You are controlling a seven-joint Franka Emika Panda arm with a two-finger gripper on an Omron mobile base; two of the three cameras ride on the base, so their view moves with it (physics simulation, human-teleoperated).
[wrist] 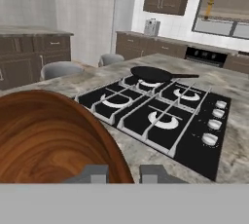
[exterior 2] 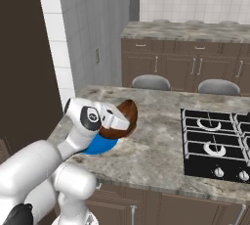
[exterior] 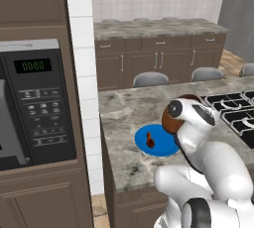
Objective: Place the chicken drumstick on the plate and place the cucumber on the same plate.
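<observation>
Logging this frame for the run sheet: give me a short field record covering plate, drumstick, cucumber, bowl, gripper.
plate: blue plate on the marble counter, partly behind the arm
drumstick: chicken drumstick lying on the plate
cucumber: cannot tell where it is
bowl: wooden bowl held in the gripper, beside the stovetop
gripper: gripper shut on the rim of the wooden bowl, holding it

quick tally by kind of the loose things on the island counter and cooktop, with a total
Flat round bright-blue plate: 1
Small reddish-brown chicken drumstick, lying on the plate: 1
Round brown wooden bowl: 1
Black frying pan, on the cooktop: 1
Total: 4
</observation>
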